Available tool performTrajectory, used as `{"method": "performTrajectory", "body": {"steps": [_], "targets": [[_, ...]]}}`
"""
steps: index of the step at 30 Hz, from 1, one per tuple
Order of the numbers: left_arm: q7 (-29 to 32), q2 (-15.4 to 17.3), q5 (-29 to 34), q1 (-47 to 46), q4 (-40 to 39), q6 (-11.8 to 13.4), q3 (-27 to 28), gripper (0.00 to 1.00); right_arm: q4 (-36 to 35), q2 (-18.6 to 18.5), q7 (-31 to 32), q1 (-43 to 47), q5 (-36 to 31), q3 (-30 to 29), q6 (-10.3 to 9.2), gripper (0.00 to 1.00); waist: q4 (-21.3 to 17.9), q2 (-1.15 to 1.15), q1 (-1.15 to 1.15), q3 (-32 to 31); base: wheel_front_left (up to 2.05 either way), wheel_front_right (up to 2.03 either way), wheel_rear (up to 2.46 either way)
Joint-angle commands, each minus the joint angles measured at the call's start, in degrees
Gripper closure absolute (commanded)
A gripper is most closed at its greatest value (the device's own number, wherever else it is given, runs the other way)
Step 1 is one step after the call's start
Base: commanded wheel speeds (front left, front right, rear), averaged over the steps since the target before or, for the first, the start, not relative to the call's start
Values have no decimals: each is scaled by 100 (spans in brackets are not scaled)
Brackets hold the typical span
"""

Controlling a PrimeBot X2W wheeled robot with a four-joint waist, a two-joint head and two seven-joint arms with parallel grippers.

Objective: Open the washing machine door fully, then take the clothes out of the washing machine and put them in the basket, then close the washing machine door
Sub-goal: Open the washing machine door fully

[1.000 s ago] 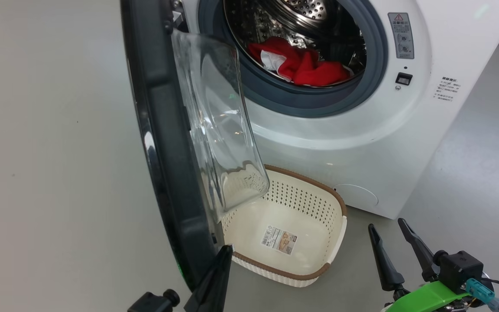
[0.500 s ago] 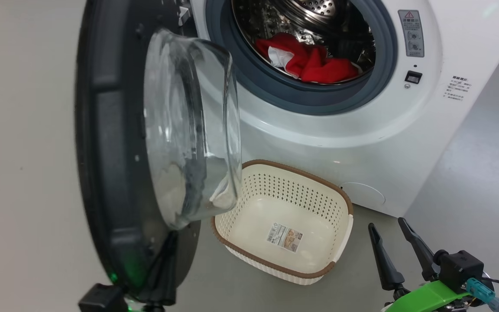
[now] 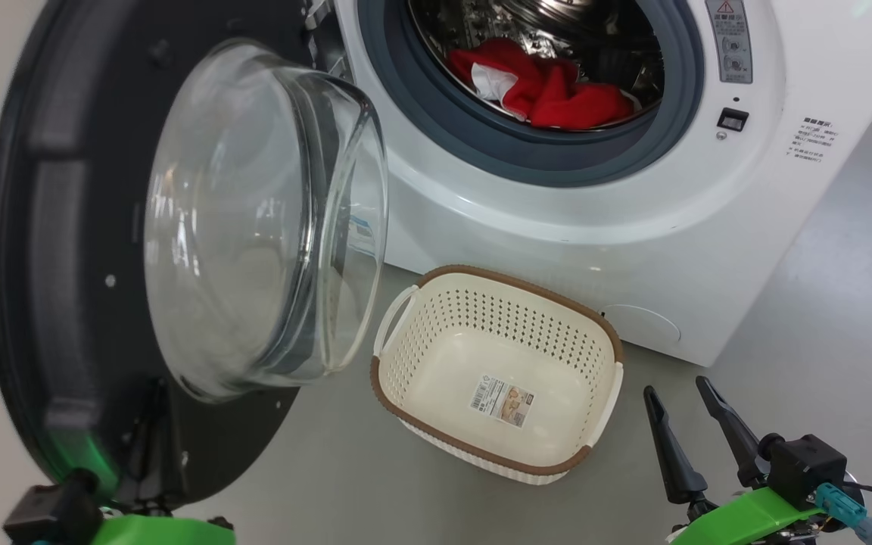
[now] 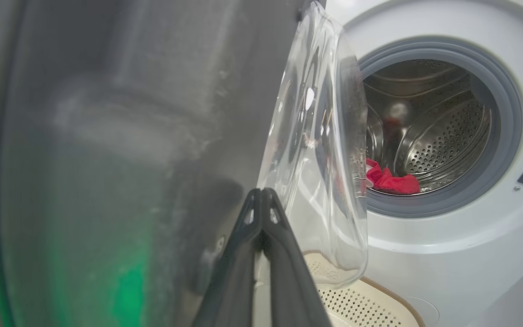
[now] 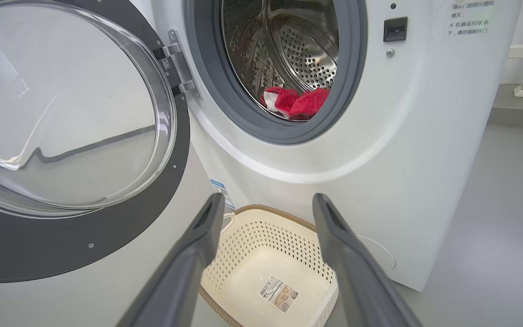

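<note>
Your left gripper (image 4: 261, 193) has its fingers pressed shut on nothing, close beside the inner face of the washing machine door (image 4: 107, 136), which stands swung wide with its glass bowl bulging to their right. Your right gripper (image 5: 268, 200) is spread and empty; just past its tips the basket (image 5: 288, 247) sits mouth-up, its paper label (image 5: 278, 287) too small to read. Beyond, the clothes (image 5: 295, 102) lie low inside the washing machine (image 5: 425, 136).

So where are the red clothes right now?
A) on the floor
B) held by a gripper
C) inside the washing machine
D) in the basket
C: the clothes lie inside the washing machine, while the basket holds just its label.
</note>
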Motion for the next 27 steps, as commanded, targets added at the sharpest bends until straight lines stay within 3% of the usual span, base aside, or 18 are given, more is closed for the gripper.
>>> {"method": "performTrajectory", "body": {"steps": [1, 13, 27], "targets": [[-35, 92, 65, -248, -89, 0, 381, 100, -147, -5, -37, -179, -34, 122, 37, 0, 3, 0, 0, 42, 0, 0, 0], [-35, 174, 559, -784, 356, -214, 1676, 100, -136, -60, -37, -216, -61, 161, 37, 0, -9, 0, 0, 151, 0, 0, 0], [-35, 562, 1008, -1652, 1315, -451, 2540, 100, -148, -119, -37, -329, -123, 195, 37, 0, -78, 0, 0, 438, 0, 0, 0]]}}
